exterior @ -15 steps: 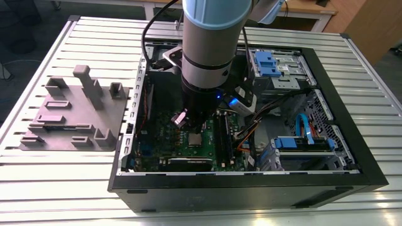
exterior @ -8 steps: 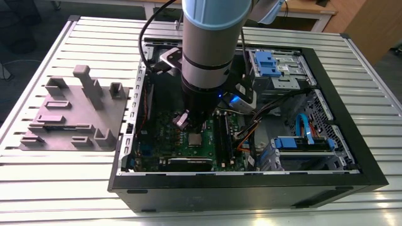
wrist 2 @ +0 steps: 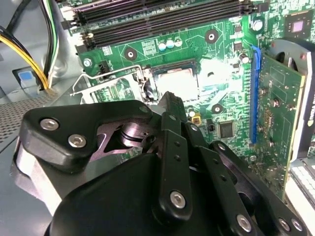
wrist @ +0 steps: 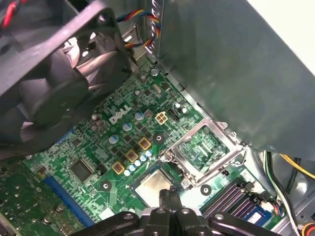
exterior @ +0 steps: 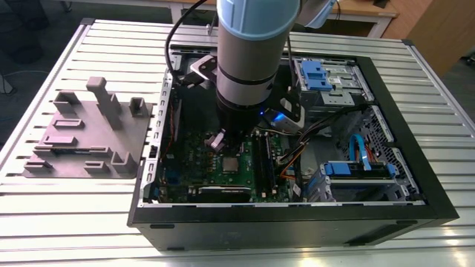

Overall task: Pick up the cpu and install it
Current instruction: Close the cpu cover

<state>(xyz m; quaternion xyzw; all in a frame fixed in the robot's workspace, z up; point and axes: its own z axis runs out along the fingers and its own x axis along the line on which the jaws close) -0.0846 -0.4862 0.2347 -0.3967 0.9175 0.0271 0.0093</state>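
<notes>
The cpu [exterior: 231,163] is a small silvery square lying flat in the socket on the green motherboard [exterior: 189,161] inside the open computer case. It also shows in both wrist views [wrist 2: 178,82] [wrist: 153,185]. My gripper [exterior: 231,149] hangs straight above it, a short way off the board. The two black fingers [wrist: 170,195] are pressed together, shut, with nothing between them, and their tips [wrist 2: 170,103] cover the near edge of the cpu. The shiny socket frame [wrist: 204,147] is hinged open beside the cpu.
A grey plastic plate with upright blocks [exterior: 89,133] lies on the slatted table at the exterior view's left. Inside the case are a black fan [wrist: 49,73], memory slots [wrist 2: 162,19], a graphics card [wrist 2: 275,113], loose cables [exterior: 297,161] and blue drive brackets [exterior: 356,167].
</notes>
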